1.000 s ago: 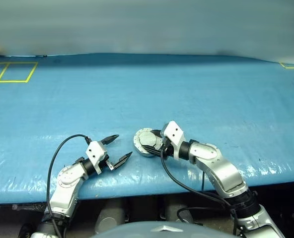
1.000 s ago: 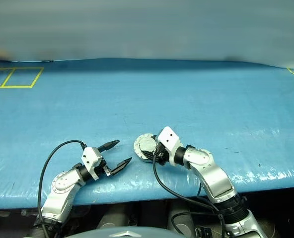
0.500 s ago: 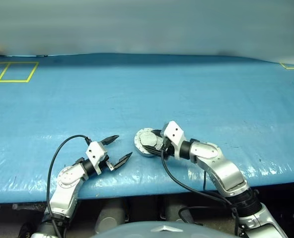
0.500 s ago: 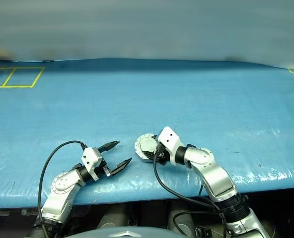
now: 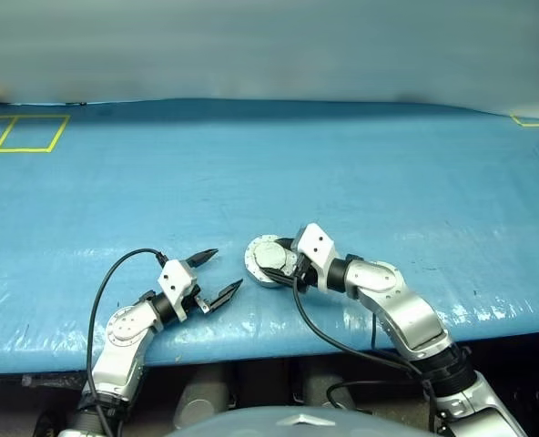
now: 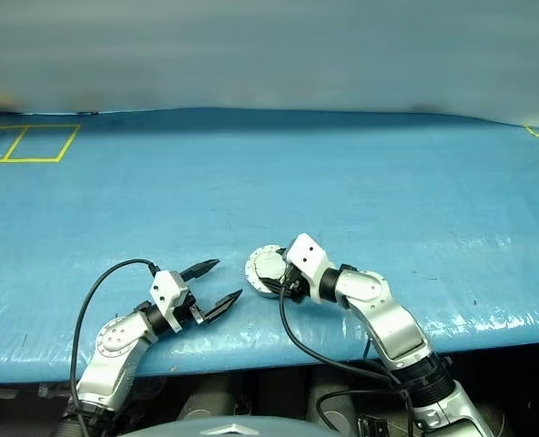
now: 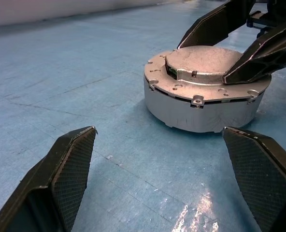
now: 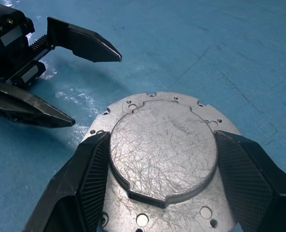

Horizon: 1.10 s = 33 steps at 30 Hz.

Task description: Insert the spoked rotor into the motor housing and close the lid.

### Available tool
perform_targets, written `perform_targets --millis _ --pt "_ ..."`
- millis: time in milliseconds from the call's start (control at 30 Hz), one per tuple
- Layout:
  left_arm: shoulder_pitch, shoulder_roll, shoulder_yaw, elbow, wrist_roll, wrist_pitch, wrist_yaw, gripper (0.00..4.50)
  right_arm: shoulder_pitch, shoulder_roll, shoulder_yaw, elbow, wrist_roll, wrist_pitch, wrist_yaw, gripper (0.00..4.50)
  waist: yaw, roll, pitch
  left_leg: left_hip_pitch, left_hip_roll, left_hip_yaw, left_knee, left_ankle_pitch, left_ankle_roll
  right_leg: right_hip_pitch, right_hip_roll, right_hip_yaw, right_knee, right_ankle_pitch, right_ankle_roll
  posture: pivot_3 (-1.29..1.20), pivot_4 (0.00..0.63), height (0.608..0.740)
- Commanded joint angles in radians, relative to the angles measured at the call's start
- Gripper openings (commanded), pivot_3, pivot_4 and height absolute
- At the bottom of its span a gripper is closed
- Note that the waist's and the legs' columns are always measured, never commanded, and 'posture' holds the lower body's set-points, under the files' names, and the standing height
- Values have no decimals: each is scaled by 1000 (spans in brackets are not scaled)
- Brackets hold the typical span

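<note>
The motor housing (image 5: 268, 261) sits flat on the blue-covered table (image 5: 342, 173), low and just left of centre in the head views, with the lid (image 8: 163, 147) seated on top, its scratched light-grey outer face up. The right tool (image 5: 283, 261) reaches in from the 4 o'clock side, and its two black fingers (image 8: 92, 174) straddle the raised round centre of the lid, one on each side, resting at its edges on the flange; whether they press on it cannot be told. The left tool (image 5: 213, 276) lies at about 8 o'clock from the housing, near it but apart, its fingers spread wide with nothing between them, pointing toward the housing.
</note>
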State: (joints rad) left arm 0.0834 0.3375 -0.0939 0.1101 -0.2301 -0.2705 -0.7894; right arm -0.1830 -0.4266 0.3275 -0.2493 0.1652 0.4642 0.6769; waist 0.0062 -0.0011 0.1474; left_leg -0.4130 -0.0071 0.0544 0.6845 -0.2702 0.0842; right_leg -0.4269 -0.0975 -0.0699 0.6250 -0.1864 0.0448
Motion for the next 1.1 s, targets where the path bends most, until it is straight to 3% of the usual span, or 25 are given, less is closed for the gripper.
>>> perform_targets --millis 33,333,433,833,1100 --pt "-9 -16 16 -66 -53 24 7 4500 13 -14 13 45 -30 52 -10 3037 0 0 0 0 0 0 0 0 0 0 0 0 0 0 0 0 150 740" --pt "-31 -39 37 -114 -181 133 -20 4500 7 -12 20 60 -31 50 -8 3037 -1 0 0 1 0 0 0 0 0 1 0 0 0 -1 2 0 150 740" --pt "-48 -44 26 -106 -186 158 -35 3900 5 -8 22 60 -31 49 -9 3037 -1 0 0 1 0 0 0 0 0 1 0 0 0 -2 3 0 150 740" --pt "-84 -65 -57 -60 -111 157 -74 8 3 -7 22 58 -37 43 -22 3037 -3 0 -1 1 0 0 1 0 0 1 1 0 0 0 1 0 150 740" --pt "-82 -56 -80 -58 -11 144 -10 8 4 -5 19 55 -38 42 -32 3037 -2 0 -1 1 0 0 1 0 0 1 1 0 0 -1 1 0 150 740"
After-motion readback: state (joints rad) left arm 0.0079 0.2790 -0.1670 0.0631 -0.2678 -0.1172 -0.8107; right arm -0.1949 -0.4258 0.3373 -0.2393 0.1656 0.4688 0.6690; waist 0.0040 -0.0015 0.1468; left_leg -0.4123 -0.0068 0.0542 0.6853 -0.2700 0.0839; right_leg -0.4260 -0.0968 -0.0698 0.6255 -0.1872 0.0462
